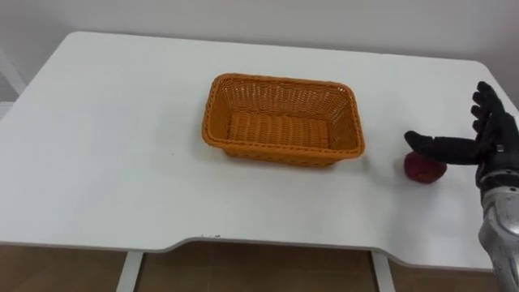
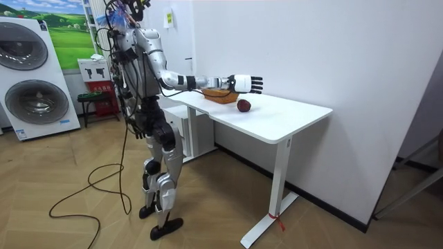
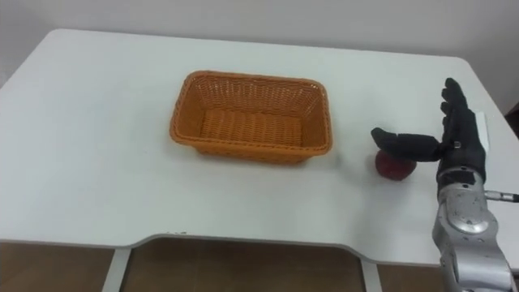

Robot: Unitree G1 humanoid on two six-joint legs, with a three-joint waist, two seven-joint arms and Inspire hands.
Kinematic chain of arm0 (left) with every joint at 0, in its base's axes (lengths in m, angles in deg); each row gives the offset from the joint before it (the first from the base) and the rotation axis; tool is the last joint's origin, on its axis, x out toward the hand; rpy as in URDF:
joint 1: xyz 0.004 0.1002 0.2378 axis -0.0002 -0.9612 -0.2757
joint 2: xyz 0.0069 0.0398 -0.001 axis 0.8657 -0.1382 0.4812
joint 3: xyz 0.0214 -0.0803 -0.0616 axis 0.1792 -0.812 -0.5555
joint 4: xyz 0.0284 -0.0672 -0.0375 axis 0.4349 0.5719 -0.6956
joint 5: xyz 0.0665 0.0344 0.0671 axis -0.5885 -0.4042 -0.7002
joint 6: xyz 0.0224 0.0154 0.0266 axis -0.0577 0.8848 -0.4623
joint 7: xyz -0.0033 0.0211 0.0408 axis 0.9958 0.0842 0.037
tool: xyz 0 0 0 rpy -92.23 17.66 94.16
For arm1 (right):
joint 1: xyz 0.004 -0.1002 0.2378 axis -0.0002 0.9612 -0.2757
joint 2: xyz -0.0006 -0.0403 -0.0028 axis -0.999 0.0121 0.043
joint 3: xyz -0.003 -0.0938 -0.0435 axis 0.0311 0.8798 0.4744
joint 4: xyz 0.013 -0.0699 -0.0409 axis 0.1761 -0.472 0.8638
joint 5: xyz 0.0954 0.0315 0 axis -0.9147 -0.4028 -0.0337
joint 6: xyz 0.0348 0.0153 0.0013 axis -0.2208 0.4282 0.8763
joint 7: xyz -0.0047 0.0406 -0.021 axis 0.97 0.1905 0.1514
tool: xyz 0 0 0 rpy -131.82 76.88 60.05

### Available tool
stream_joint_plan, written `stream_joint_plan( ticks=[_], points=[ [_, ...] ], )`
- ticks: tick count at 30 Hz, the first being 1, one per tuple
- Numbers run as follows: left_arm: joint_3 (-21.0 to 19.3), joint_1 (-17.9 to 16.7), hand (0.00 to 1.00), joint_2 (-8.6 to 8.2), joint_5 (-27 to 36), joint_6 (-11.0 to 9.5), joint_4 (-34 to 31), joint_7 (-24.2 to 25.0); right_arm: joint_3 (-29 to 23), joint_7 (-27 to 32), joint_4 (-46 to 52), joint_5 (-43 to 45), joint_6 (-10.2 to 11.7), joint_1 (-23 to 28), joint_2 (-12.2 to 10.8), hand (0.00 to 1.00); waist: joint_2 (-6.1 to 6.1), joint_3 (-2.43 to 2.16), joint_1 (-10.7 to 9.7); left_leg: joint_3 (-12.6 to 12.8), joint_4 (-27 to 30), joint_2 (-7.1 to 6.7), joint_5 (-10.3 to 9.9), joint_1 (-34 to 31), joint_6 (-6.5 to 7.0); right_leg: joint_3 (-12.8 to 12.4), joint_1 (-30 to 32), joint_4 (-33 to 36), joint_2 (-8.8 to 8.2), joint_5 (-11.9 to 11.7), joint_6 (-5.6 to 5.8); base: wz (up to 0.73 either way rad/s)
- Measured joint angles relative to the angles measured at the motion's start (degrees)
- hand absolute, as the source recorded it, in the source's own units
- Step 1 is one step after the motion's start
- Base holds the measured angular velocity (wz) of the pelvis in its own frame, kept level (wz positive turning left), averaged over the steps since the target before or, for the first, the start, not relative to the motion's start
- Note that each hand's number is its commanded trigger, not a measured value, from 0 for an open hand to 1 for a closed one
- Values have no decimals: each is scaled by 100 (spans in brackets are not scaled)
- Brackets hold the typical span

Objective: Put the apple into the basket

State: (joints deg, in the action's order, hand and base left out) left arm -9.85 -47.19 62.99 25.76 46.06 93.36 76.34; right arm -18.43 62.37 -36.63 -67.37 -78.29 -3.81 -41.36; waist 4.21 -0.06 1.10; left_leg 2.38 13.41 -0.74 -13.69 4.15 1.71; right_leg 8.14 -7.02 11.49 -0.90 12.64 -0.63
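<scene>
One apple [image 1: 424, 172] below thumb, right hand [image 1: 498, 138]

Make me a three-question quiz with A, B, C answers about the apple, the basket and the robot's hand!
1. Where is the apple?
A) on the table, right of the basket
B) inside the basket
C) on the floor

2. What colour is the basket?
A) blue
B) orange
C) green

3. How is the right hand?
A) shut round the apple
B) resting in the basket
C) open, thumb reaching over the apple

Answers:
1 A, because the apple lies on the white table beside the basket.
2 B, because its woven walls are orange.
3 C, because the fingers are straight and grip nothing.
</scene>
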Motion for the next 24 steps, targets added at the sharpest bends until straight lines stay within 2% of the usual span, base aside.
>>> stream_joint_plan(
  ticks=[5, 10, 14, 16, 18, 24],
  points=[
    [-2, -1, 0, 0, -2, 2, 16, -1, 44, -65, -377, 11, 13, 255, -11, 0, 38, -20, 39, -81, 77, -8, -2, -23, -1, 96, -62, 9, -10, -2, -3, 11],
    [-11, -25, 0, 4, -2, 14, 45, 9, 118, -193, -446, 21, -2, 560, -28, 0, 46, -16, 75, -85, 80, -1, 2, -80, -7, 124, -24, 21, -11, -7, -13, 2],
    [-12, -16, 0, 5, -2, 12, 43, 18, 185, -193, -446, 23, -1, 565, -28, 0, 81, -8, 73, -84, 88, -5, 3, -89, -6, 121, -25, 9, -12, -7, -13, 0],
    [-13, -15, 0, 19, -2, 11, 43, 18, 208, -215, -446, 23, -1, 565, -28, 0, 126, 19, 75, -84, 84, -5, 3, -89, -5, 121, -25, 8, -12, -7, -12, 0],
    [-7, -13, 0, 20, -1, 10, 43, 18, 217, -242, -446, 24, -1, 565, -28, 0, 146, 26, 80, -84, 71, -4, 3, -89, -5, 121, -23, 1, -9, -7, -12, 0],
    [-7, -14, 0, 20, -2, 7, -13, 52, 234, -302, -628, 193, 3, 566, -28, 0, 127, 25, 106, -84, 35, -2, 3, -85, -5, 137, -13, 1, -10, -7, -12, 0]
  ],
)
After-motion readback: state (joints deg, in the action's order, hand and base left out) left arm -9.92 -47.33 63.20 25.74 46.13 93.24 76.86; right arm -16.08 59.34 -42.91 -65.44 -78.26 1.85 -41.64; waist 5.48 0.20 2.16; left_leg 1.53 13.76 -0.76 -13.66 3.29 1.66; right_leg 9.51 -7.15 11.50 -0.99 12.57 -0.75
